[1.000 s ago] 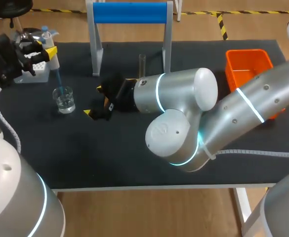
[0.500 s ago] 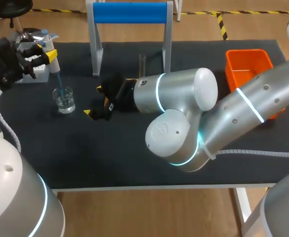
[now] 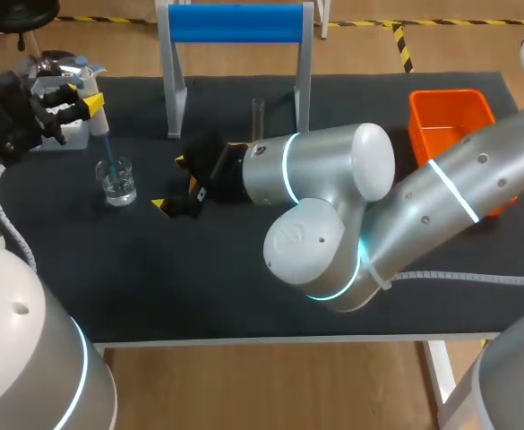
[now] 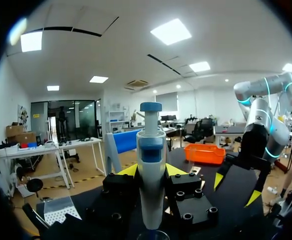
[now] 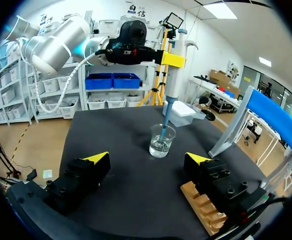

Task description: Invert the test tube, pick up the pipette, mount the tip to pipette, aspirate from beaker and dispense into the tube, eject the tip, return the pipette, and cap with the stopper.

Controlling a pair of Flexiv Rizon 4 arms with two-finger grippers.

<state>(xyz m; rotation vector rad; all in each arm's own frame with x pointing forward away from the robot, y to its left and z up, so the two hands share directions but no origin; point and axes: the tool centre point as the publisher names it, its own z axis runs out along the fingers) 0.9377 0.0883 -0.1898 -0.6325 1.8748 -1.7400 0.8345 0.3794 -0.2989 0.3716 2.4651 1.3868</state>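
Note:
My left gripper (image 3: 75, 97) is shut on the white and blue pipette (image 3: 97, 116), held upright over the glass beaker (image 3: 117, 181) at the table's left. The pipette's blue tip (image 3: 107, 150) dips into the beaker's clear liquid (image 5: 159, 147). In the left wrist view the pipette (image 4: 150, 170) stands between the yellow tips. My right gripper (image 3: 174, 184) rests open low over the mat, right of the beaker, with nothing between its fingers. The beaker (image 5: 161, 141) stands ahead of it. A clear test tube (image 3: 258, 116) stands upright by the blue-topped stand (image 3: 235, 22).
A white tip box (image 3: 66, 133) sits at the far left behind the beaker. An orange bin (image 3: 452, 121) stands at the right rear. A wooden block (image 5: 201, 205) lies beneath one finger of my right gripper. My right arm's bulky elbow (image 3: 320, 215) hangs over the table's middle.
My left gripper has shifted slightly with the pipette, whose tip stays in the beaker. The right arm has not moved.

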